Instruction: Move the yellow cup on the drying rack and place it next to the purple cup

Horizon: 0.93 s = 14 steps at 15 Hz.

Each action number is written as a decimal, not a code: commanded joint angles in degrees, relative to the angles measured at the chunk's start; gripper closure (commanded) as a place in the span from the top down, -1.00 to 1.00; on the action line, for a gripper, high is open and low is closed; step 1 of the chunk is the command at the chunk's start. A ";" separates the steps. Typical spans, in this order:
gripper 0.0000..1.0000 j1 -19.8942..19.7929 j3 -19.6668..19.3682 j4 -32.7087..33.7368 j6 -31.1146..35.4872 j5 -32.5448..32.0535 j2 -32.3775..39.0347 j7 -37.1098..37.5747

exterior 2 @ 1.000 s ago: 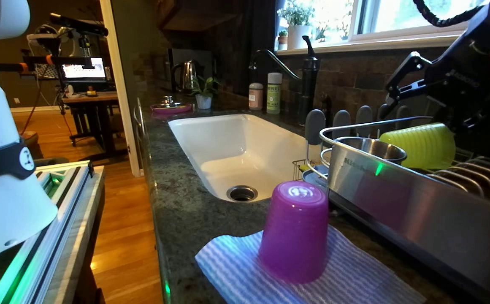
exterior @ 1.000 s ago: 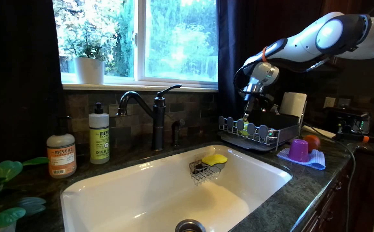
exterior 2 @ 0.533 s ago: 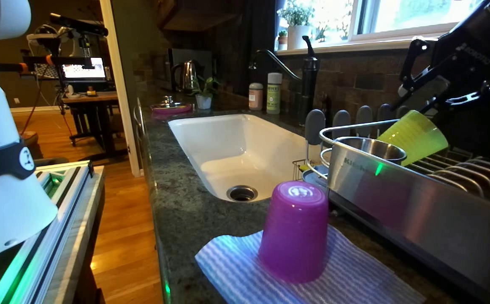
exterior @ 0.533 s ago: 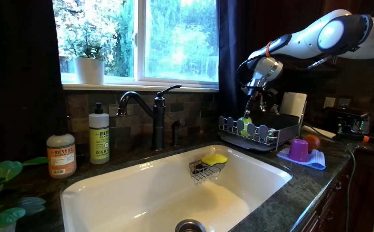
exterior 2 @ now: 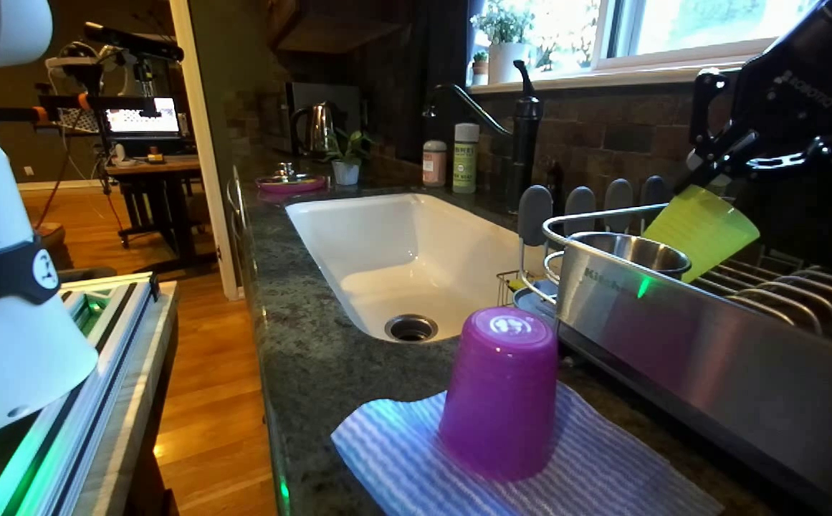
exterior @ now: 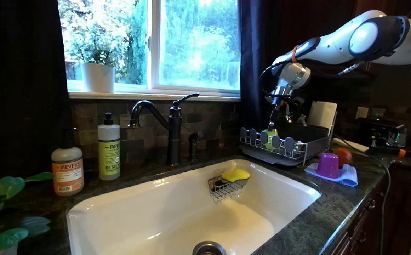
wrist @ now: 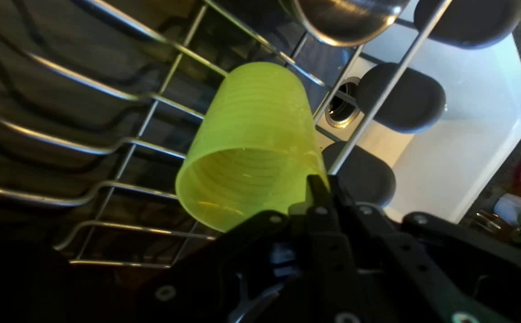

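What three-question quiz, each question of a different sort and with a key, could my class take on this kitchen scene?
1. True or false: the squat purple plastic cup stands upside down on a blue-striped cloth.
2. Choose: the black claw grips the lime-green plastic cup by its a) base b) rim.
3. Fill in: a flat yellow sponge sits inside the white rectangular ____.
Key: 1. true; 2. b; 3. sink

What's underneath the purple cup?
The purple cup stands upside down on a striped cloth, visible on either side. The patch beneath and the cup's inside are hidden.
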 commanded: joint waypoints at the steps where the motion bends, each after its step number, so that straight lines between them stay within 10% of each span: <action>1: -0.98 -0.86 -0.08 -2.56 1.89 0.17 -5.44 -3.13; 14: -0.98 1.08 -4.70 -31.79 38.65 4.52 -28.90 -2.88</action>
